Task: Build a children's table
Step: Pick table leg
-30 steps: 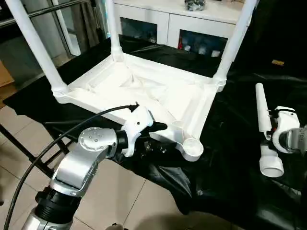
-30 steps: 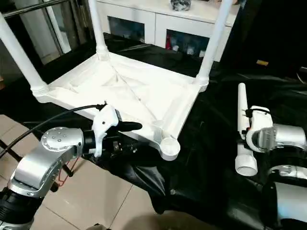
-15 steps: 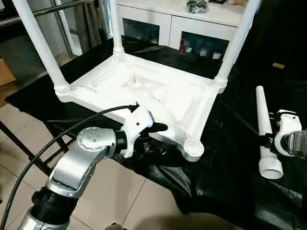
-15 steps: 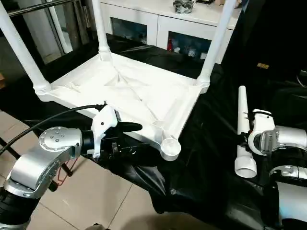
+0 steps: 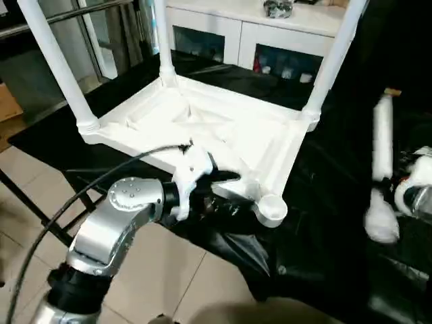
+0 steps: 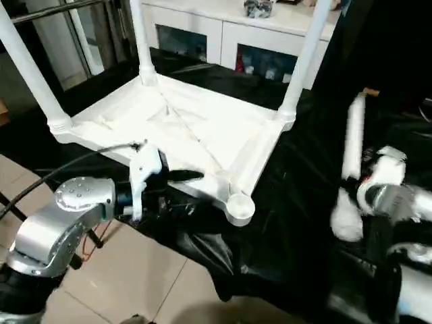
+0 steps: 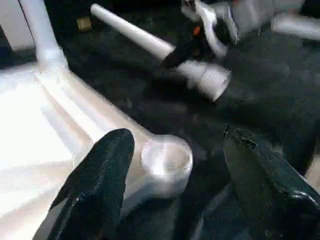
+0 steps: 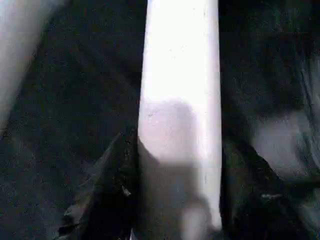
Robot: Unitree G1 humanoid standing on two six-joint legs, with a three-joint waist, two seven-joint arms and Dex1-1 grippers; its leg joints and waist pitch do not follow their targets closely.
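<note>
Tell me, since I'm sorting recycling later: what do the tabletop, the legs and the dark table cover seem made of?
Tabletop: apparently moulded white plastic, given its ribbed underside. Legs: matching smooth white plastic tubes, probably hollow. Cover: thin glossy black sheet, likely plastic film, wrinkled and shiny.

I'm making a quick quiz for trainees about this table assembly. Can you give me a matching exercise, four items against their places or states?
Items:
1. loose leg
2. empty corner socket
3. left pincer
4. cabinet

States:
A. open, its fingers either side of the near corner
B. behind the work surface, glass doors
C. gripped by the right pincer, lifted off the black cloth
D. at the tabletop's near corner, no leg in it

Pairs: 1-C, 2-D, 3-A, 4-B
</note>
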